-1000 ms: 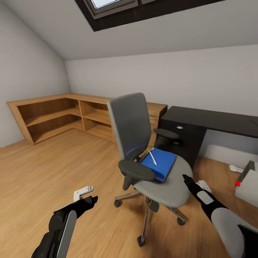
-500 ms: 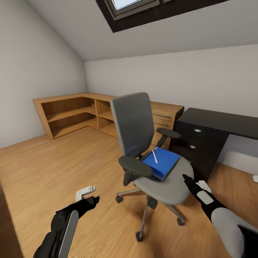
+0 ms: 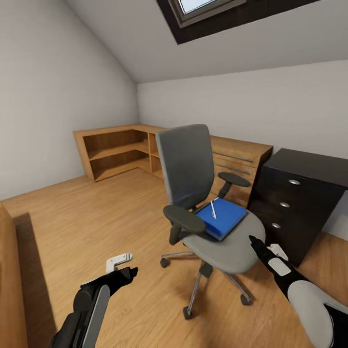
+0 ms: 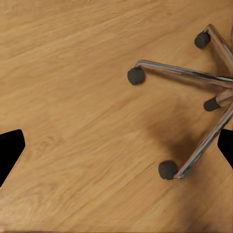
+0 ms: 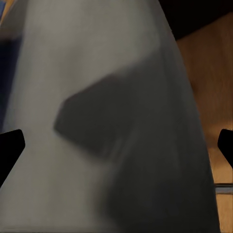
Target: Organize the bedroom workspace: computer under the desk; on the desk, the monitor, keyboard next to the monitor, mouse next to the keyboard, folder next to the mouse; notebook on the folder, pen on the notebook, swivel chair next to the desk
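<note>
The swivel chair [image 3: 227, 249] stands on the wooden floor in the middle of the head view, its grey back [image 3: 186, 164] turned toward the left. On its seat lies the bright blue folder [image 3: 224, 220] with a thin pen [image 3: 213, 209] on top; I cannot tell a notebook apart from it. The desk [image 3: 297, 193], black with silver knobs, is just right of the chair. My right gripper [image 3: 253, 240] is open at the seat's right edge, and the seat [image 5: 111, 121] looms close in its wrist view. My left gripper [image 3: 129, 271] is open, low and left of the chrome base [image 4: 194, 77]. Computer, monitor, keyboard and mouse are out of view.
Low wooden corner shelves [image 3: 116, 150] and a wooden chest of drawers [image 3: 241, 157] line the far wall behind the chair. A wooden edge [image 3: 9, 270] runs along the near left. The ceiling slopes down on the left, with a skylight [image 3: 203, 6] above. Bare floor lies left of the chair.
The whole head view has swung, so the shelves and desk sit further right in the picture and the grey box by the desk has left it. Both arms hold the same pose.
</note>
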